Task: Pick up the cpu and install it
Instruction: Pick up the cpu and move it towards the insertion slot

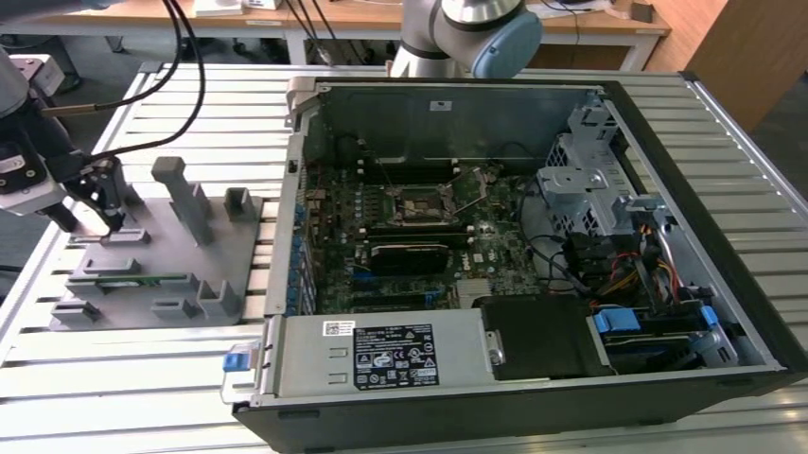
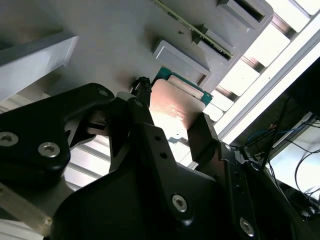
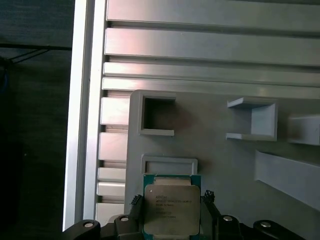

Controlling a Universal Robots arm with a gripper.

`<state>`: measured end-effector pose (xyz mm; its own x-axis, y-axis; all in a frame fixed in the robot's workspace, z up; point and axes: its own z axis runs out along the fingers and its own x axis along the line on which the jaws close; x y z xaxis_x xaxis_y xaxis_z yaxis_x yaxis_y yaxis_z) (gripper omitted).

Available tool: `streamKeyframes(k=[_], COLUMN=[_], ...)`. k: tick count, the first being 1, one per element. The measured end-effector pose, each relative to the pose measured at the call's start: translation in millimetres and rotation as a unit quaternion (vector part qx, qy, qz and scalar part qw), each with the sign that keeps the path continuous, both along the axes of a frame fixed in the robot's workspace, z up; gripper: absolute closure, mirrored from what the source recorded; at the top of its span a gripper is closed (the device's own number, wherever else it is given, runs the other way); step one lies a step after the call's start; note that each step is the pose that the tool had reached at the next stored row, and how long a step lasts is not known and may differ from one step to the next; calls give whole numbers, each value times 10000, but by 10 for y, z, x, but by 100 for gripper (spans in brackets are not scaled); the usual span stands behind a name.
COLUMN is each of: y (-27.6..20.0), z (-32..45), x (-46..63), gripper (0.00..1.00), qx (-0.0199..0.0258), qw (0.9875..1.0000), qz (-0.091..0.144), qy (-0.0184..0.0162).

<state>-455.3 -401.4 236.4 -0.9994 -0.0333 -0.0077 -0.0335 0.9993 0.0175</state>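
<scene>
The cpu [image 3: 171,209], a flat square chip with a silver-grey top and a green edge, lies low over the grey parts fixture [image 1: 165,274] at the exterior view's left. My gripper [image 1: 96,230] stands over that fixture, with one black finger on each side of the chip in both wrist views. The fingers [image 3: 136,201] press against the chip's opposite edges, so the gripper [image 2: 172,107] is shut on the cpu [image 2: 175,100]. Whether the chip rests on the fixture or hangs just above it I cannot tell. The motherboard's cpu socket [image 1: 417,206] sits inside the open computer case [image 1: 707,218], far from the gripper.
The fixture has raised posts [image 1: 184,194] and pockets [image 3: 156,116] around the chip. A long green memory stick [image 1: 127,280] lies in a slot of it. The table is made of slatted aluminium profiles [image 3: 210,42]. Cables [image 1: 189,57] hang above the fixture, and the arm's base [image 1: 461,38] stands behind the case.
</scene>
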Motion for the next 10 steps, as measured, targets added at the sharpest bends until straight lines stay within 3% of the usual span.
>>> streamKeyframes(k=[10], y=[0], z=[56], x=[0], gripper=[46], qx=[0], qw=[10000], qz=[0], qy=[0])
